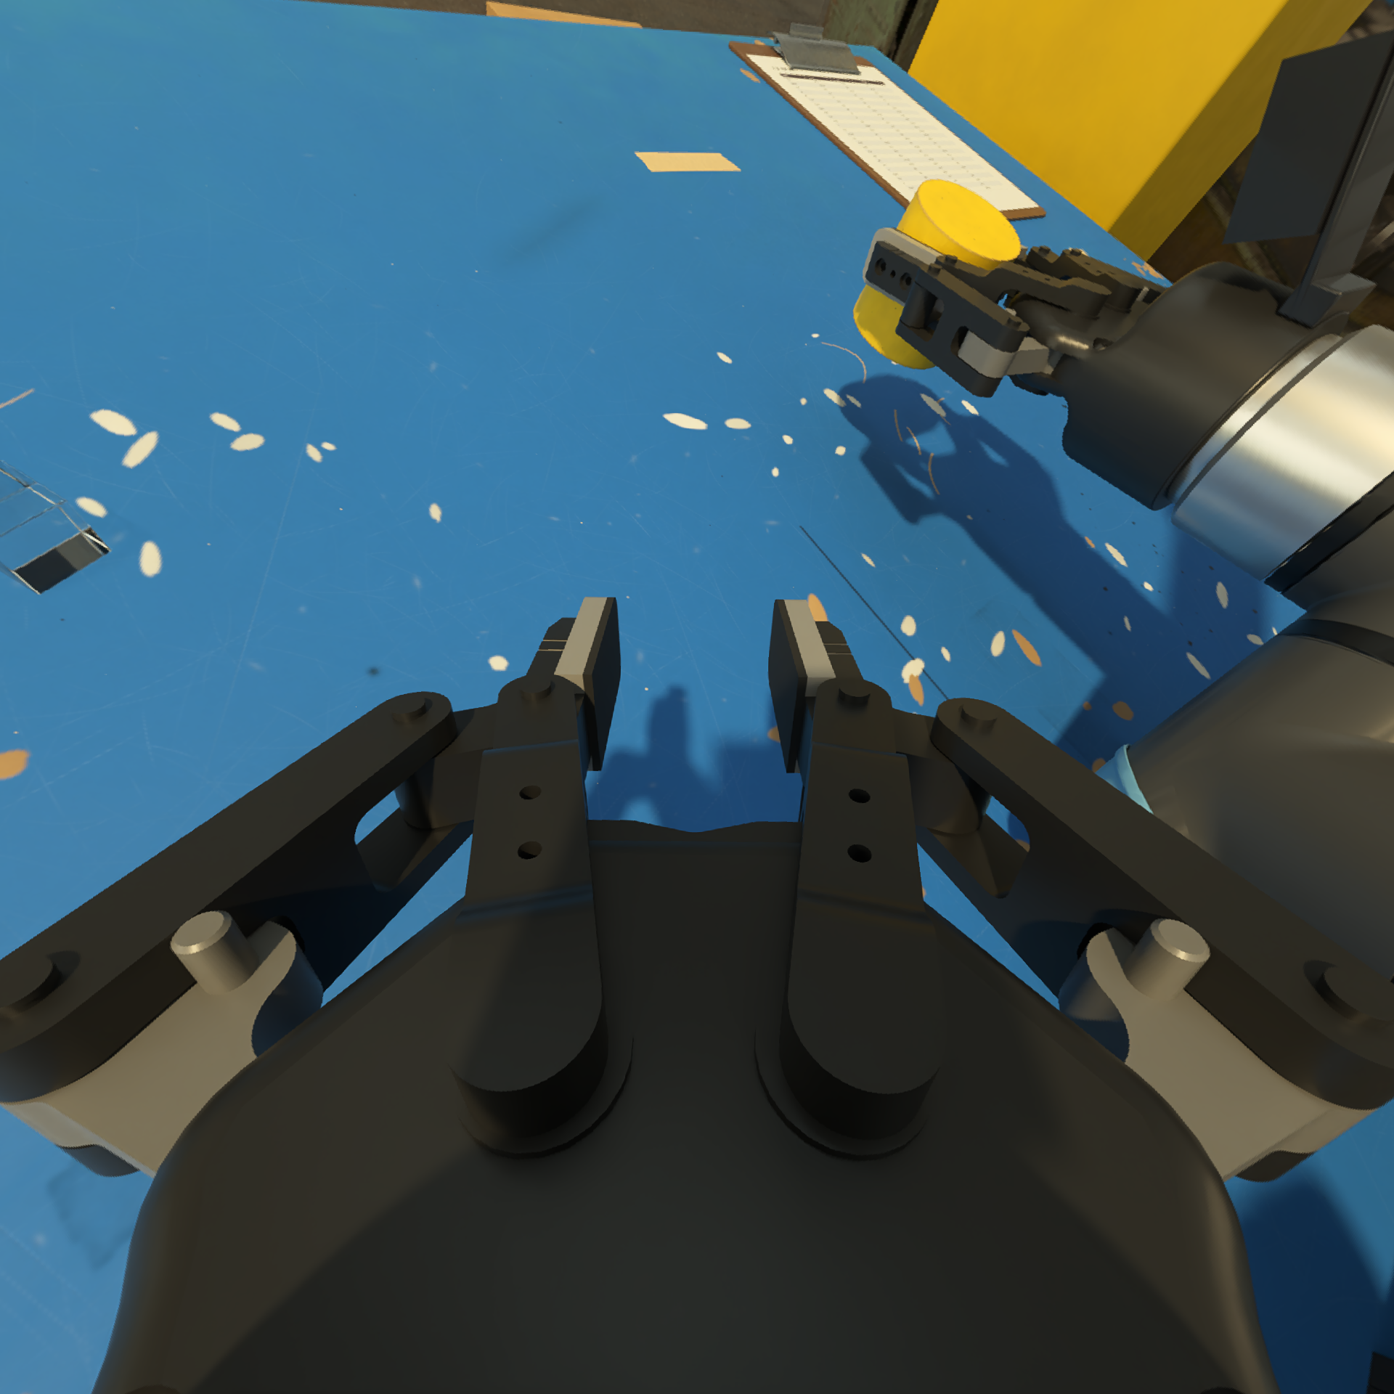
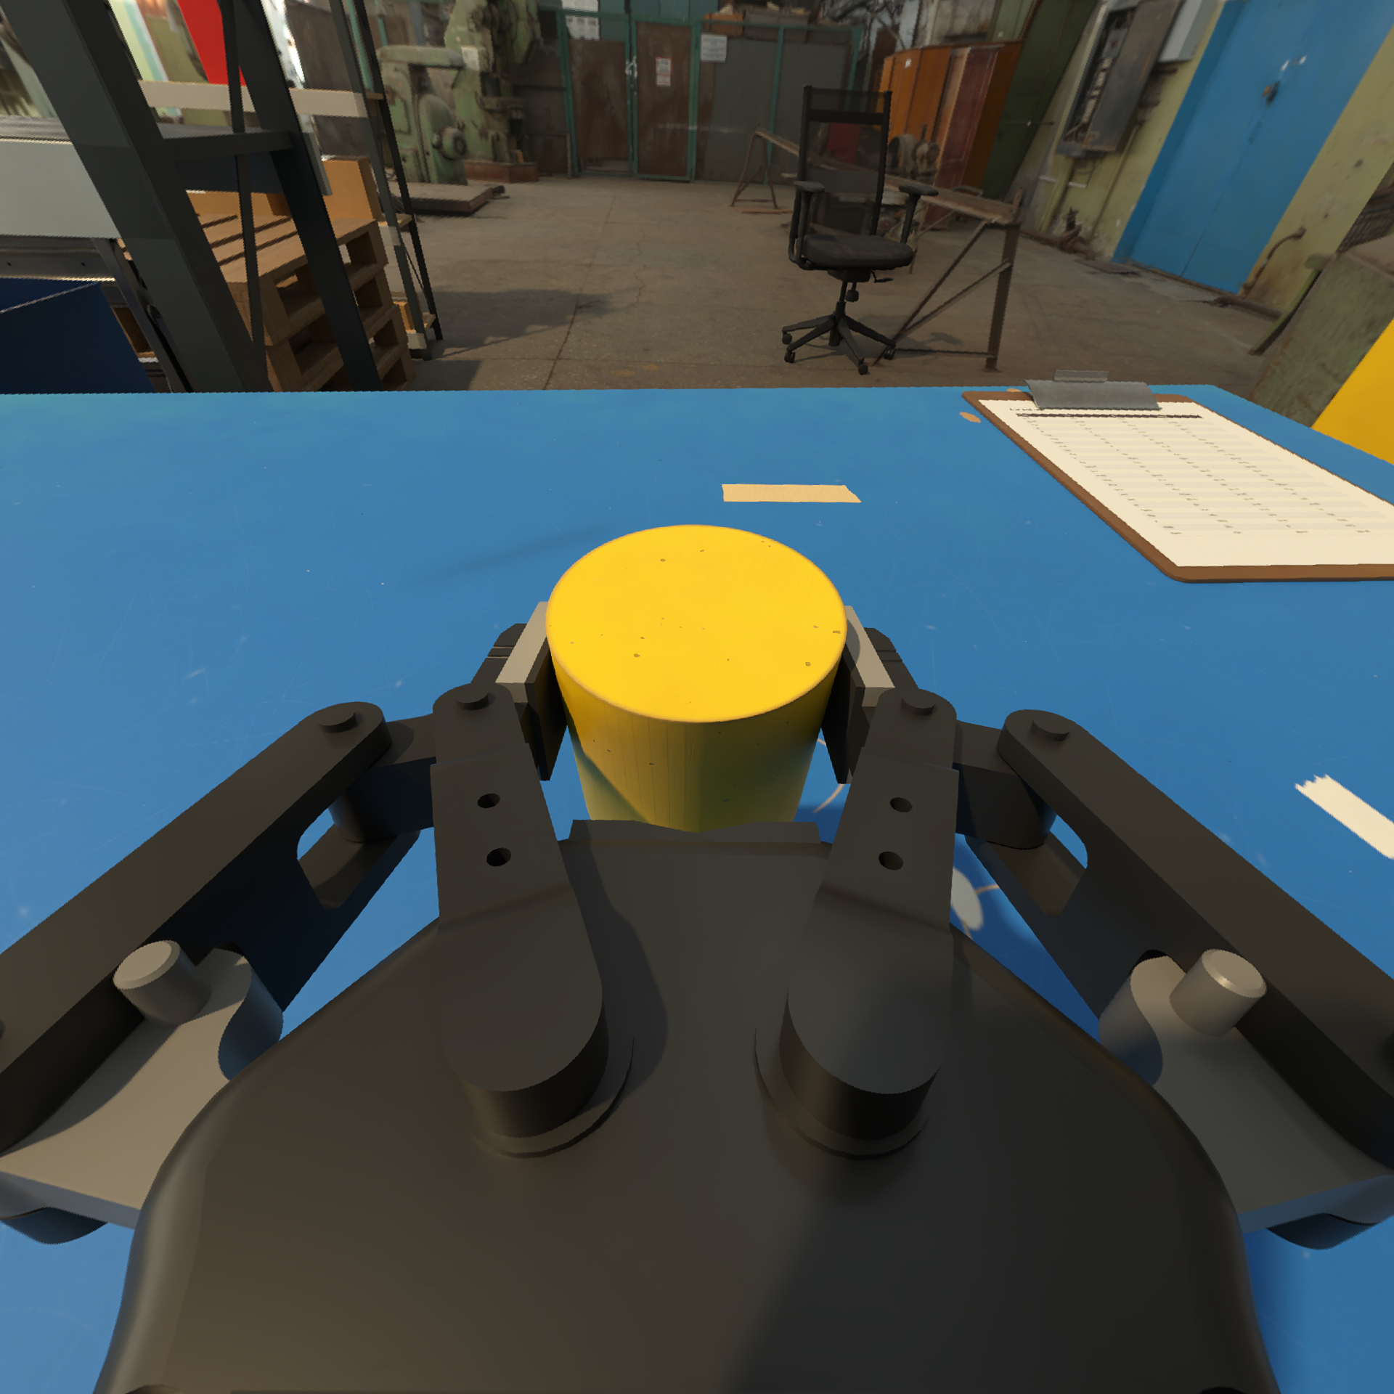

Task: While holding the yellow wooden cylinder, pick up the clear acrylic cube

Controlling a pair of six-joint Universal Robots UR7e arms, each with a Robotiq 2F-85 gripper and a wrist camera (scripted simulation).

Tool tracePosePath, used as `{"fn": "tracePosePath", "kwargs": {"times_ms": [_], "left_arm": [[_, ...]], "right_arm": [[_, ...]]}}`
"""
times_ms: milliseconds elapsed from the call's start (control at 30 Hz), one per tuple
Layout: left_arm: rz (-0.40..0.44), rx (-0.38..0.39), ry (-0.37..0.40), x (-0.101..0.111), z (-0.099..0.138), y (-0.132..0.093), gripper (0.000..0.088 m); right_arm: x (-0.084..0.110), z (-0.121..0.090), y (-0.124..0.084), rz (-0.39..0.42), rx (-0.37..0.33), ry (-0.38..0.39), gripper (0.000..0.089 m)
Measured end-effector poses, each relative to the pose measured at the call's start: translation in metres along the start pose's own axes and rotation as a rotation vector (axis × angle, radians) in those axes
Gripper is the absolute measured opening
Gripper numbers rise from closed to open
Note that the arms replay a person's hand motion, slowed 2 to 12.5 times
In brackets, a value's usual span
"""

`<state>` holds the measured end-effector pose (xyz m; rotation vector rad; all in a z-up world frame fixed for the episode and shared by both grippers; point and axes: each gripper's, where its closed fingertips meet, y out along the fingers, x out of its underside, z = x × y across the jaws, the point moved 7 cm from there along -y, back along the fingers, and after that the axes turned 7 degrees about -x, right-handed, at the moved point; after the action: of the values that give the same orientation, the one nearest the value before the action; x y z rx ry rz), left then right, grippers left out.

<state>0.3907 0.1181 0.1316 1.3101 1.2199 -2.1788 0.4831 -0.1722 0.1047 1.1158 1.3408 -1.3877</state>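
The right claw [image 2: 694, 679] is clamped on the cylinder [image 2: 690, 664]. The left claw [image 1: 694, 671] hangs apart and empty, so the cube pickup is not begun. It must next swing left of the cylinder to the cube [image 1: 49, 543] on the tabletop [image 1: 452, 302].

Layout around the two grippers on the table

The cylinder [image 2: 694, 679] sits between the right gripper [image 2: 694, 671] fingers, above the table [image 2: 302, 528]; a clipboard [image 2: 1207, 490] lies ahead to its right, a tape strip [image 2: 788, 493] straight ahead. From the left gripper [image 1: 694, 664], the cube [image 1: 45, 543] lies far left, the right gripper [image 1: 943, 302] ahead-right.
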Motion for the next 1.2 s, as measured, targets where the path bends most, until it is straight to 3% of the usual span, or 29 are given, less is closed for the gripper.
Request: {"fn": "tracePosePath", "kwargs": {"times_ms": [400, 733, 933, 1200], "left_arm": [[-0.037, -0.061, 0.006, -0.035, -0.039, -0.017, 0.0421], [-0.182, -0.113, 0.067, -0.062, -0.077, -0.024, 0.0412], [-0.266, -0.142, 0.14, -0.078, -0.097, -0.024, 0.0387], [-0.322, -0.15, 0.297, -0.096, -0.118, -0.017, 0.0367]], "right_arm": [[0.0, 0.002, 0.0, -0.001, -0.01, 0.005, 0.0552], [0.0, 0.003, 0.0, -0.003, -0.02, 0.011, 0.0552], [0.0, 0.003, -0.001, -0.004, -0.022, 0.007, 0.0552], [0.0, 0.003, -0.001, -0.003, -0.026, 0.011, 0.0552]]}}
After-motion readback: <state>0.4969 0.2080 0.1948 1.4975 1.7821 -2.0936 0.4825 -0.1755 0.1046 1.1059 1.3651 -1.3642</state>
